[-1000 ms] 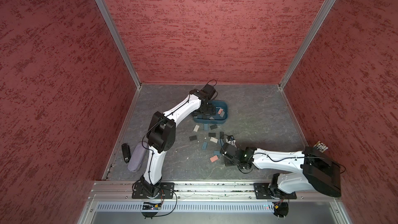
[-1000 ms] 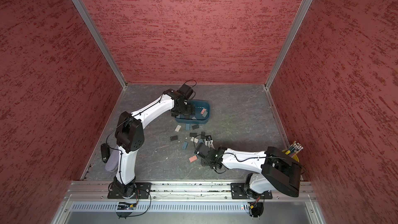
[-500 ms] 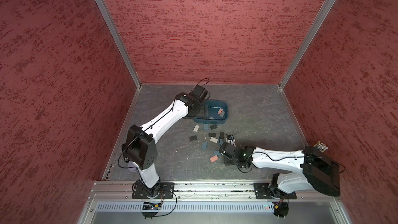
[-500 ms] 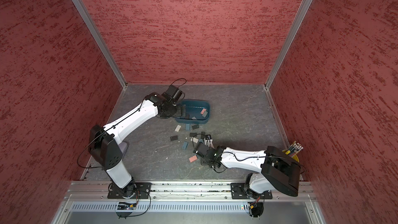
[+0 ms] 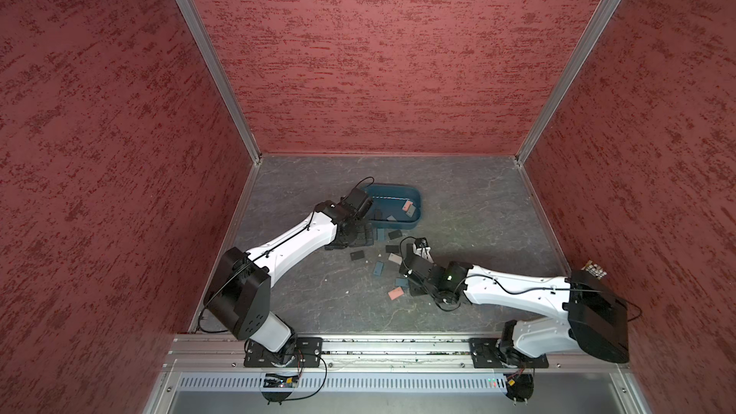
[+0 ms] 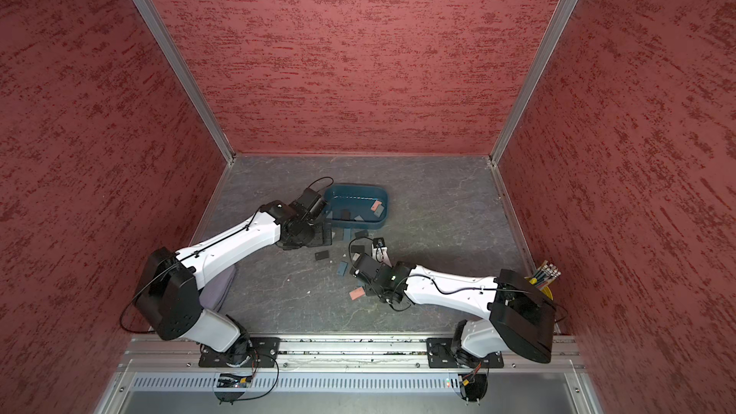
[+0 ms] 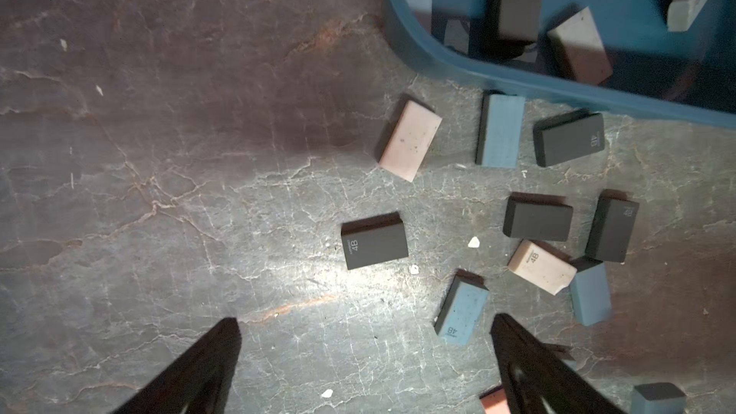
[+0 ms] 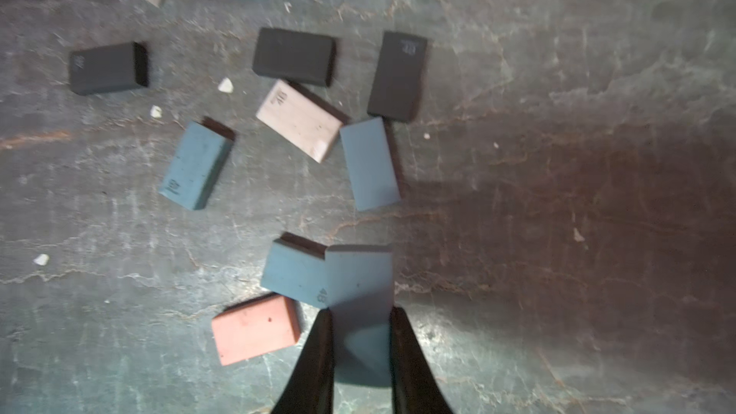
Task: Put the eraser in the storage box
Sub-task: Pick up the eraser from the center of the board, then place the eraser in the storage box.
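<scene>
Now my right gripper [image 8: 360, 314] pinches the matte blue eraser [image 8: 358, 276], a flat rectangular block, its long axis running straight out beyond the jaws; my left gripper [image 7: 365, 318] gapes wide.

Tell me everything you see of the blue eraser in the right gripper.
The blue eraser is a plain rectangular block, matte and rubbery-looking, light blue-grey. The right gripper is shut on it, fingers pinching its two long sides. One end sticks out past the fingertips beside a neighbouring blue eraser; whether they touch, or it is clear of the table, cannot be told.
</scene>
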Motion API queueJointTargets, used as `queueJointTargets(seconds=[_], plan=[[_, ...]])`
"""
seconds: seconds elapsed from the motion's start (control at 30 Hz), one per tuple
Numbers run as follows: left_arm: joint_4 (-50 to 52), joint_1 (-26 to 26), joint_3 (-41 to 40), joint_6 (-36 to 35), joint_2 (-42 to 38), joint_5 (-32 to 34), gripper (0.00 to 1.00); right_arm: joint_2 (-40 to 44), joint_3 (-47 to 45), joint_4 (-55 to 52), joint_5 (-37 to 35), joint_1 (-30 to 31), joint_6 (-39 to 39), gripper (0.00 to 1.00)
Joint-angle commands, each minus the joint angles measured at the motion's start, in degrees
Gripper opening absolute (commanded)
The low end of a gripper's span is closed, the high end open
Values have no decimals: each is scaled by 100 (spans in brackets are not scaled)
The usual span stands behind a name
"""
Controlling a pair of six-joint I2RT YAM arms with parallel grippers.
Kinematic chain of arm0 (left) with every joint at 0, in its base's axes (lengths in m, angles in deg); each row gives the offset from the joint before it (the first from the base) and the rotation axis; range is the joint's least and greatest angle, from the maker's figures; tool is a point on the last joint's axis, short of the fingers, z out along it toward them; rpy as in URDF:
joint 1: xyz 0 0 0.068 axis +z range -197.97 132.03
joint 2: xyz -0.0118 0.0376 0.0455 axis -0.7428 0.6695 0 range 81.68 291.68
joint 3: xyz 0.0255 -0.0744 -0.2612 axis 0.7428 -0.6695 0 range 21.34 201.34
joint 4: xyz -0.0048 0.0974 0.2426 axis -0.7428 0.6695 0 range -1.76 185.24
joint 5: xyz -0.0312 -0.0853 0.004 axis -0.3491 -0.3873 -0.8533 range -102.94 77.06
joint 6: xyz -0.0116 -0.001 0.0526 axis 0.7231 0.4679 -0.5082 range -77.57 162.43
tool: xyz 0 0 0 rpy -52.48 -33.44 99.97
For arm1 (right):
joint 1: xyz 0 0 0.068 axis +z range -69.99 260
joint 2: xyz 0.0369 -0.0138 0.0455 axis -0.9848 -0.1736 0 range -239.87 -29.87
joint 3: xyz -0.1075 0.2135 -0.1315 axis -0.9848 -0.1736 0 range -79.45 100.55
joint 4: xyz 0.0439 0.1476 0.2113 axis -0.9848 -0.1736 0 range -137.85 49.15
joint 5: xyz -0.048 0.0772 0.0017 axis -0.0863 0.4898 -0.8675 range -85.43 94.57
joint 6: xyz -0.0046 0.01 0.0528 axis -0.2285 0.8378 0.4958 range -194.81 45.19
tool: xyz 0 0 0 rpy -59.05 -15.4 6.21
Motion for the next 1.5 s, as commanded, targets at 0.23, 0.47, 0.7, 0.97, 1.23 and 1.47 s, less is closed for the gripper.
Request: queueJointTargets(seconds=[0.23,0.47,0.7,0.97,1.23,1.47], plan=[[-612,-154,-626,621,-40,-153,100,-305,1079,-134,-433,-524,-909,17],[-693,-296,-713,837,191,-101,100,-711,1735,31,-332,-1038,-1483,16],[-825,-358,-796,983,400,-74,100,-1255,2374,253,-27,-1476,-1881,16],[-954,-358,-756,1048,725,-26,100,-1881,2862,469,420,-1947,-2097,16],[-1018,-339,-689,1131,970,67,100,-2445,3252,483,685,-2189,-2204,16],[-1018,-297,-600,1165,1113,152,96,-2728,3384,483,804,-2285,-2246,18]])
